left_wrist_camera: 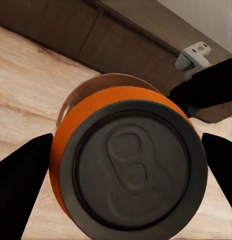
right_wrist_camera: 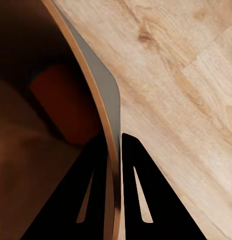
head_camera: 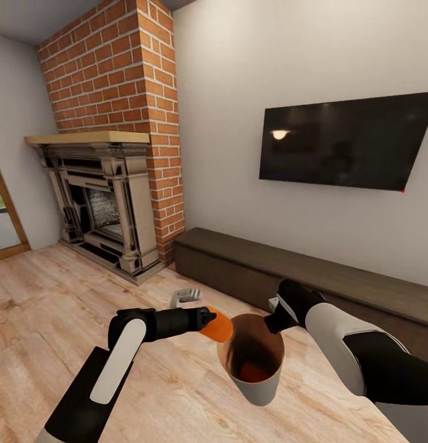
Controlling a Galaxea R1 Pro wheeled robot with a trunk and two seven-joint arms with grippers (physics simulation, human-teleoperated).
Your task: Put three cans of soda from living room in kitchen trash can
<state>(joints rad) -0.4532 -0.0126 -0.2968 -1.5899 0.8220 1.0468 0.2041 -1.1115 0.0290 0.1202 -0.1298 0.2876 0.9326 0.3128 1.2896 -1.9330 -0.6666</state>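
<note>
My left gripper [head_camera: 208, 320] is shut on a bright orange soda can [head_camera: 218, 327], held on its side right at the left rim of the trash can [head_camera: 258, 384]. In the left wrist view the can's dark top [left_wrist_camera: 131, 165] faces the camera between the two black fingers [left_wrist_camera: 21, 180], with the bin's rim [left_wrist_camera: 96, 80] behind it. My right gripper [head_camera: 277, 320] is shut on the bin's far rim and holds it above the floor; its fingers [right_wrist_camera: 141, 200] pinch the thin wall [right_wrist_camera: 103, 95]. Another orange can [right_wrist_camera: 61, 105] lies at the copper-brown bottom [head_camera: 254, 371].
A red-brick fireplace [head_camera: 109, 203] stands at the left, a wall TV [head_camera: 349, 141] at the right above a long dark low cabinet [head_camera: 300, 271]. A small pale grey camera mount on my left wrist shows against the light wood floor. A doorway [head_camera: 2, 215] opens at the far left.
</note>
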